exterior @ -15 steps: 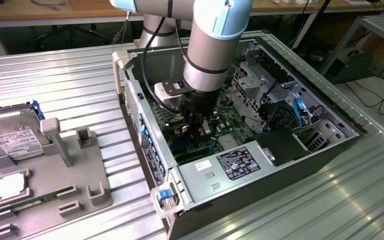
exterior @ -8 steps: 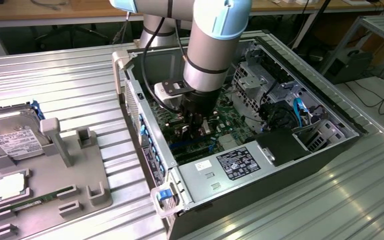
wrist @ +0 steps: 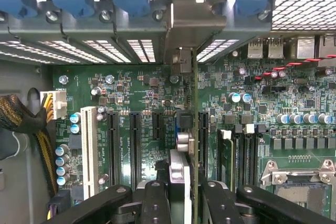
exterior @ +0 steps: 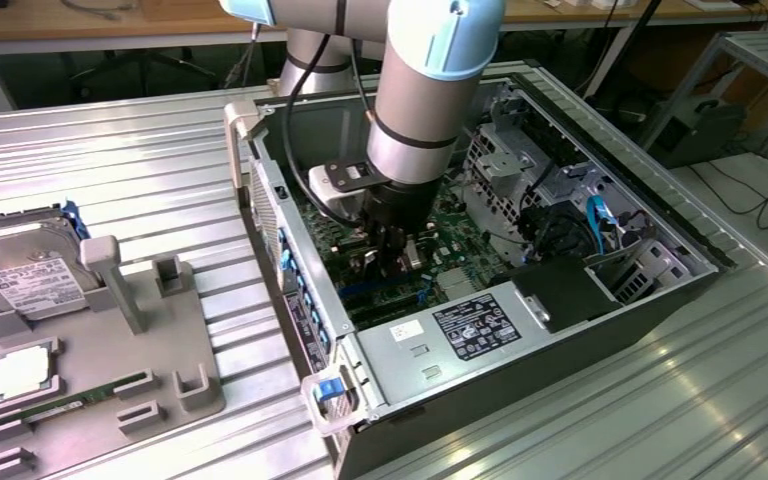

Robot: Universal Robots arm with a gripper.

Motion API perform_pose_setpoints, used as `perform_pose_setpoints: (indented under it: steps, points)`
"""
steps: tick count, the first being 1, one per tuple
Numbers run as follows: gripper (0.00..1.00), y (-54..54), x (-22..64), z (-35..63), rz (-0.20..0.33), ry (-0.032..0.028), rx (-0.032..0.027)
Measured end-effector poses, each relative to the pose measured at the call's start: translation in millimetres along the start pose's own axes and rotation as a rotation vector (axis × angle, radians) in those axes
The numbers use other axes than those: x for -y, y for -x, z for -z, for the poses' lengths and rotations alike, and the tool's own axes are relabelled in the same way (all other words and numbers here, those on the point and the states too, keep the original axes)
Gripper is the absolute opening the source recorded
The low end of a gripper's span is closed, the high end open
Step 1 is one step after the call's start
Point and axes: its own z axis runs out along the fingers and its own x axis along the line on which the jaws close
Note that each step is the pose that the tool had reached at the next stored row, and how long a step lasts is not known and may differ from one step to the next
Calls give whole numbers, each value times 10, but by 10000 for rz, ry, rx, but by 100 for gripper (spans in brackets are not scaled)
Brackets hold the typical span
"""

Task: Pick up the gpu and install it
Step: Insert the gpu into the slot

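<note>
thing: thin black gpu card with silvery metal end bracket (wrist: 193,129)
pose: standing on edge, seen edge-on
place: over the green motherboard's slots, bracket end at the case's rear openings

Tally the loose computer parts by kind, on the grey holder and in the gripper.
hard drive, on the grey holder: 1
square silvery chip, on the holder: 1
green memory stick, on the holder: 1
gpu, clamped in the gripper over the motherboard: 1
Total: 4
</note>
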Motion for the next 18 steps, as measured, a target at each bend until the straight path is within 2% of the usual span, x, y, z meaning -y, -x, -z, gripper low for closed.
perform_pose_setpoints:
  steps: [18]
  points:
    - [29,-11,0,1,0,1,-1]
